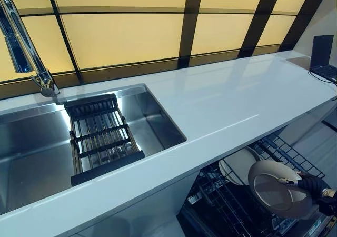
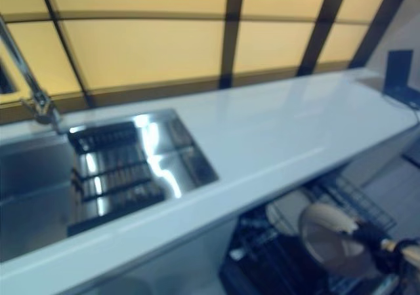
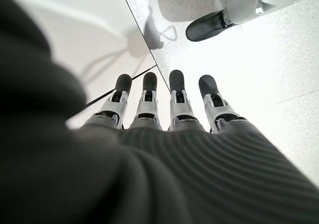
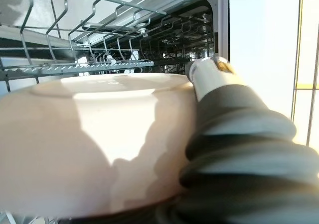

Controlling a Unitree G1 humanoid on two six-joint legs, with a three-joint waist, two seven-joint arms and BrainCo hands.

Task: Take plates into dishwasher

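Observation:
My right hand is shut on a beige plate, thumb over its rim, and holds it tilted above the pulled-out lower dishwasher rack under the counter's right end. In the right wrist view the plate fills the foreground, the thumb lies on its edge, and the rack wires run just beyond. A second pale plate stands in the rack to the left of the held one. My left hand appears only in its own wrist view, fingers straight, pointing down at the floor and holding nothing.
A white counter runs across, overhanging the dishwasher. A steel sink with a black drying rack and a faucet is at the left. A dark laptop sits at the counter's far right.

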